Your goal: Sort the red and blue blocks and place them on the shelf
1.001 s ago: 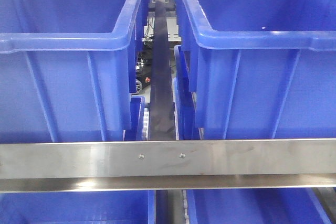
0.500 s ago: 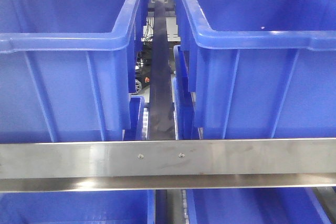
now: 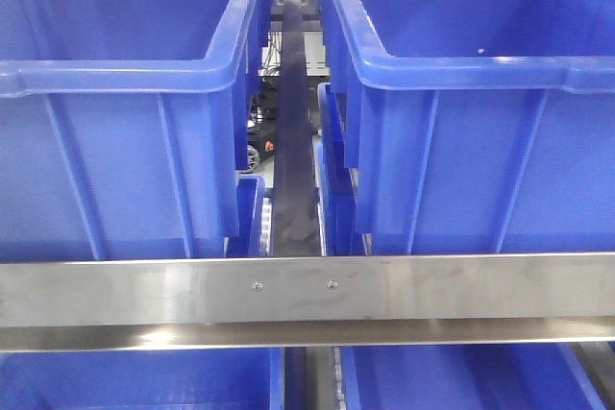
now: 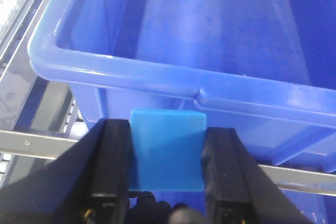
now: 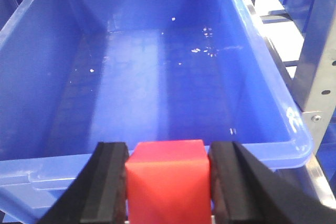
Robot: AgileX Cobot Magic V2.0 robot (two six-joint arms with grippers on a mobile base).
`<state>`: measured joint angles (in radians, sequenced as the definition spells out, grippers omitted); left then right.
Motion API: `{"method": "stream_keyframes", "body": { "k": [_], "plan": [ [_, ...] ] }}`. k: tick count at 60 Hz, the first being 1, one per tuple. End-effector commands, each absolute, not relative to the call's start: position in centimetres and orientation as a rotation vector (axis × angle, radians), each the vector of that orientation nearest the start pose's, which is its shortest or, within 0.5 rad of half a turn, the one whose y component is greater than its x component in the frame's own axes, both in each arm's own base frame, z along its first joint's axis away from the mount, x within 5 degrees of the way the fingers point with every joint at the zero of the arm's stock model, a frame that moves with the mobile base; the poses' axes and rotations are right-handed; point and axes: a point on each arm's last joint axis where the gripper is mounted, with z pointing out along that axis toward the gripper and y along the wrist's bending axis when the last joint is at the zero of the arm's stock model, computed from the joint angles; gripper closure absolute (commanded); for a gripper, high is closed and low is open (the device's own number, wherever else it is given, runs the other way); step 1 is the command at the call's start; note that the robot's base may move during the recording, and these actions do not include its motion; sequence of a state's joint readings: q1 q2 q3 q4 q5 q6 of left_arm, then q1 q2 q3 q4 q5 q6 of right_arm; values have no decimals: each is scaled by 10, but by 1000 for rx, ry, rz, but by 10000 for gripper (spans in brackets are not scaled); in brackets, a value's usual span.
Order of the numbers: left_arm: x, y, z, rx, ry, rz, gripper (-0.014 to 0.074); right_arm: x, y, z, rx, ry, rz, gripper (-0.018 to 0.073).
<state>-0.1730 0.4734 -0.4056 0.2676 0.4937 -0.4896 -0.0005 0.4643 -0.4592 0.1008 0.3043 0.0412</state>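
Front-facing view unchanged: left claw (image 4: pixel 168 142) grips blue block (image 4: pixel 167 156), right claw (image 5: pixel 168 156) grips red block (image 5: pixel 167 184), bins (image 5: pixel 295 129) just beyond; release remains.

On the shelf (image 3: pixel 307 290), the left bin (image 3: pixel 115 170) and the right bin (image 3: pixel 480 170) stand side by side behind the front rail (image 3: pixel 519 285), with a narrow track (image 3: pixel 293 141) running back between them and two lower bins (image 3: pixel 135 381) beneath that rail. My left tool (image 4: pixel 167 129) has the first block (image 4: pixel 167 153) between its fingers, just before the near rim of a bin (image 4: pixel 157 72). My right tool (image 5: pixel 168 153) has the second block (image 5: pixel 168 187) at the near rim of another bin (image 5: pixel 157 77), with an upright (image 5: pixel 320 77) to the right.
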Motion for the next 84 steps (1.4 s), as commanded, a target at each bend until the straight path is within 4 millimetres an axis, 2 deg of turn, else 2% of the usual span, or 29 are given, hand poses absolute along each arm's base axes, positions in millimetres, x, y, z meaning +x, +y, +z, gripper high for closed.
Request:
{"method": "stream_keyframes", "body": {
  "k": [1,49,84],
  "plan": [
    [102,-8,289,-139,1929,-170,474,102,1,324,97,1671,105,505],
    [102,-8,289,-138,1925,-171,474,102,1,324,97,1671,105,505],
    [105,-12,302,-99,1778,-231,474,103,1,326,98,1650,105,505]
  ]
}}
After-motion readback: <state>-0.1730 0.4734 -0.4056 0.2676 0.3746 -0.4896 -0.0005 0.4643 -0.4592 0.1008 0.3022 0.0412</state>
